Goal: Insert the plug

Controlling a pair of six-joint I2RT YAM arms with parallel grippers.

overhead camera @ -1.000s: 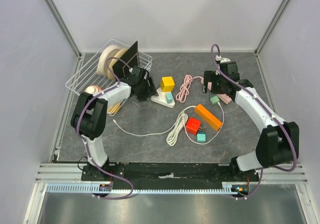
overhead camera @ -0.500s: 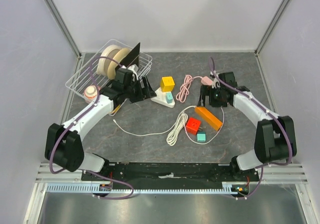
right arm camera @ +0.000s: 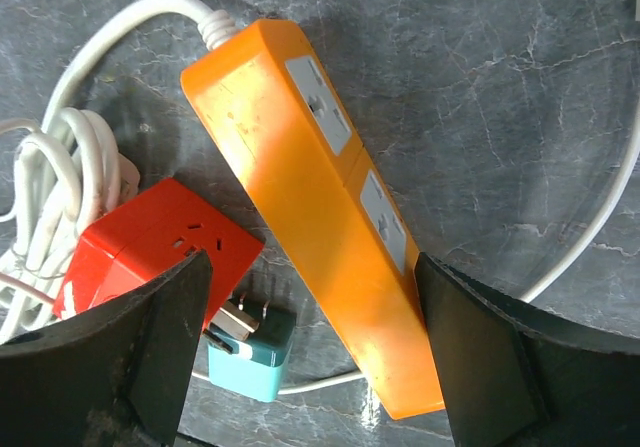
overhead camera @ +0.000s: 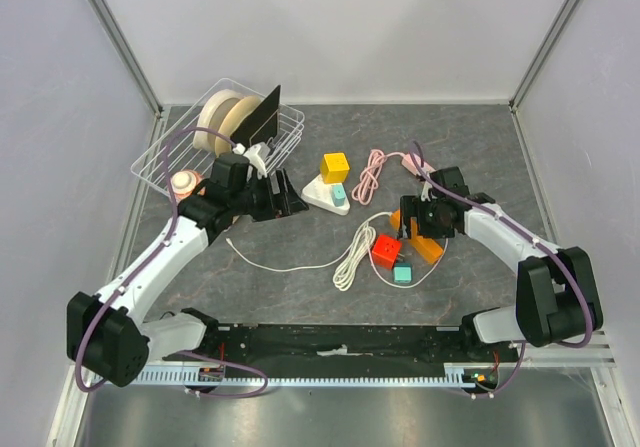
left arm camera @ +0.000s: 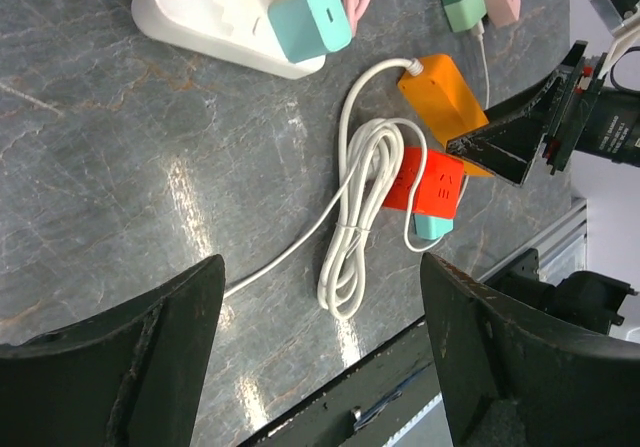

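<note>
Insertion not yet done, we judge: the small teal plug (right arm camera: 250,342) lies loose on the table. Its prongs point toward the red cube socket (right arm camera: 150,252), just beside the long orange power strip (right arm camera: 320,217). The right gripper (right arm camera: 305,362) hovers over it, jaws wide and empty. We note the left gripper (left arm camera: 320,367) open and empty too. The white wire basket (overhead camera: 160,155) holds plates.

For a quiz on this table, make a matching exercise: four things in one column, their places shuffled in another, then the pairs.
1 orange power strip
2 plates
3 yellow cube
4 loose teal plug

A beside the red cube
B in the wire basket
C joined to a white cable
D on the white power strip

Pairs: 1-C, 2-B, 3-D, 4-A
</note>
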